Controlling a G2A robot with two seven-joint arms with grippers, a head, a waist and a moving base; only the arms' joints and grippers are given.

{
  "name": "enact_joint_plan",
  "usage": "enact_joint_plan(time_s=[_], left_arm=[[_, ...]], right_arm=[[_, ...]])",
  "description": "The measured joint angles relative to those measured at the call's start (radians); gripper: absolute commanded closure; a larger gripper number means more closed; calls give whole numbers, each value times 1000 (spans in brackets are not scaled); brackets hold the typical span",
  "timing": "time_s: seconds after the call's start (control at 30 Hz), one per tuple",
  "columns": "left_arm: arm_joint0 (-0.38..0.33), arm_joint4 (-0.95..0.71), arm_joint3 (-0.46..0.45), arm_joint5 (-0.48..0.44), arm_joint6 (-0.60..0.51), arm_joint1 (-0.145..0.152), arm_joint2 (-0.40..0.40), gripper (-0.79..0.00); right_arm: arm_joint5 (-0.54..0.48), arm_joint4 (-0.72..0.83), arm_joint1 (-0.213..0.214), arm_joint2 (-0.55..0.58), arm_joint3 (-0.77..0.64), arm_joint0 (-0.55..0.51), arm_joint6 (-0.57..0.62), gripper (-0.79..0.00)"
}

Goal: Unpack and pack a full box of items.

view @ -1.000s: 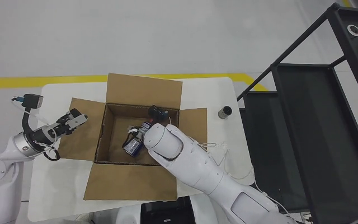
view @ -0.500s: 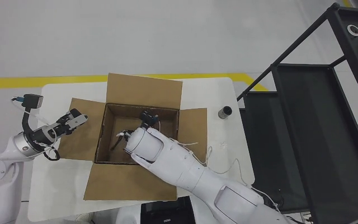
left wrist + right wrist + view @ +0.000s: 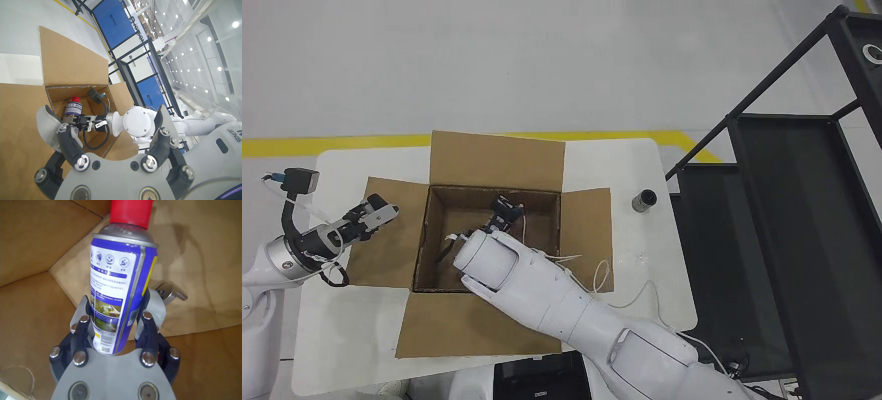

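Left gripper is hanging released, fingers spread, over the side flap of the box. Right gripper is reaching inside the box, closing on the spray can, whose red cap is pointing away from the fingers. A small canister is standing outside the box, well apart from that gripper.

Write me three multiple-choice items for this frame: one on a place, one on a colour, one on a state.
1. Where is the spray can?
A on the table
B inside the cardboard box
C on a shelf

2. What colour is its cap?
A red
B green
C white

3. The left end effector is:
A shut on the can
B shut on a flap
C open and empty

Answers:
B, cardboard walls surround the can.
A, the cap is plainly red.
C, its jaws stand wide apart with nothing between.
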Motion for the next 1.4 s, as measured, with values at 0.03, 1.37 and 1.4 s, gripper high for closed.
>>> enact_joint_plan(time_s=[0.03,1.37,1.4], left_arm=[[0,0,0,0,0,0,0,-785],[0,0,0,0,0,0,0,-785],[0,0,0,0,0,0,0,-785]], right_arm=[[0,2,-2,-3,2,0,-8,0],[-135,-930,287,101,-1100,-437,430,0],[-162,-952,296,123,-1120,-453,442,0]])
